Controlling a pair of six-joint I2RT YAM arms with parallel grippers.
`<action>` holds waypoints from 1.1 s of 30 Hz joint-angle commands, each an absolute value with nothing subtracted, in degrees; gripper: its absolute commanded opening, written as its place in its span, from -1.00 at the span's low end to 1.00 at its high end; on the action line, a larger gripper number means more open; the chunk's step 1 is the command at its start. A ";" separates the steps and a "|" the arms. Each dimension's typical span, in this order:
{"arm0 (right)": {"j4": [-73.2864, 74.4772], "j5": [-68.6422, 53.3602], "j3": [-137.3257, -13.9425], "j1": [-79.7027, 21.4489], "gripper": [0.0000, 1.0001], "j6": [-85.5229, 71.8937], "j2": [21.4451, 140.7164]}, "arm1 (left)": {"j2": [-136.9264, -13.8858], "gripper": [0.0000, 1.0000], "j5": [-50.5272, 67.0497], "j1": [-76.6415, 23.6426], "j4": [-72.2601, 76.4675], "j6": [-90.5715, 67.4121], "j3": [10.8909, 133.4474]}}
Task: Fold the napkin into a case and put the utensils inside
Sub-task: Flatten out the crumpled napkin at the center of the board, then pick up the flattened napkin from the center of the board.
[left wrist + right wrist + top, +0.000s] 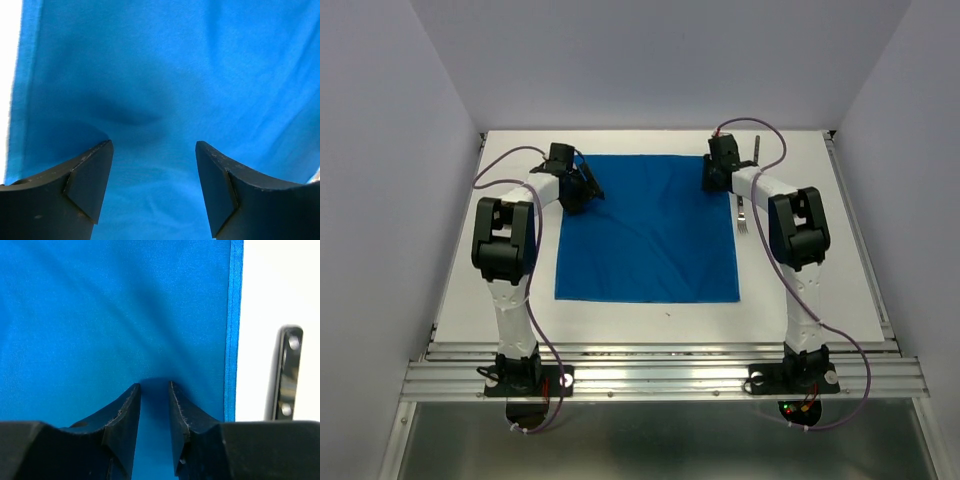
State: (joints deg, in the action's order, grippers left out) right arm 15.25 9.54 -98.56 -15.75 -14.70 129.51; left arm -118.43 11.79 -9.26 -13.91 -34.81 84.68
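- Jaws of the right gripper (153, 386) are nearly pressed together, with no napkin pinched between them; those of the left gripper (154, 145) are spread wide over the cloth.
- Both far corners should be pinched alike before any lift, so that the fold is drawn toward the near edge straight, not skewed.
- The napkin is laid flat on the table (840, 270); fork (743, 215) and knife (287, 372) are seen just beyond its right edge.
- Counted: one napkin, one fork, one knife, two grippers.
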 commanded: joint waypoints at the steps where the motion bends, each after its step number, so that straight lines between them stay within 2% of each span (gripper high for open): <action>1: 17.32 6.96 -104.05 -15.38 -0.31 -13.62 131.57 | -117.34 0.59 8.36 -8.70 -19.42 -32.09 88.76; 7: 18.28 4.04 -104.33 -15.38 -0.25 -15.82 125.25 | -110.40 0.64 4.39 -8.61 -23.11 -30.94 87.89; 11: 18.98 2.20 -100.30 -15.38 -0.11 -17.66 118.49 | -103.73 0.65 0.71 -8.61 -23.91 -30.94 80.52; 21: 17.49 -1.58 -77.53 -15.91 0.62 -21.97 98.19 | -81.84 0.65 -4.39 -8.61 -26.46 -35.32 55.74; 22: 18.19 -1.32 -75.34 -16.52 0.87 -22.06 96.09 | -79.22 0.65 -4.74 -8.61 -26.37 -36.64 52.07; 28: 18.98 -0.27 -69.09 -17.05 0.92 -23.64 89.66 | -72.87 0.65 -5.01 -8.61 -26.63 -41.92 41.94; 33: 21.44 1.93 -67.59 -17.05 0.86 -25.05 87.36 | -72.77 0.65 -5.19 -8.70 -26.89 -44.56 39.20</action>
State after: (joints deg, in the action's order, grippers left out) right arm 20.82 0.01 -67.33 -16.60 -23.35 90.78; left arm -74.04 -3.62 -8.88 -26.85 -41.23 40.23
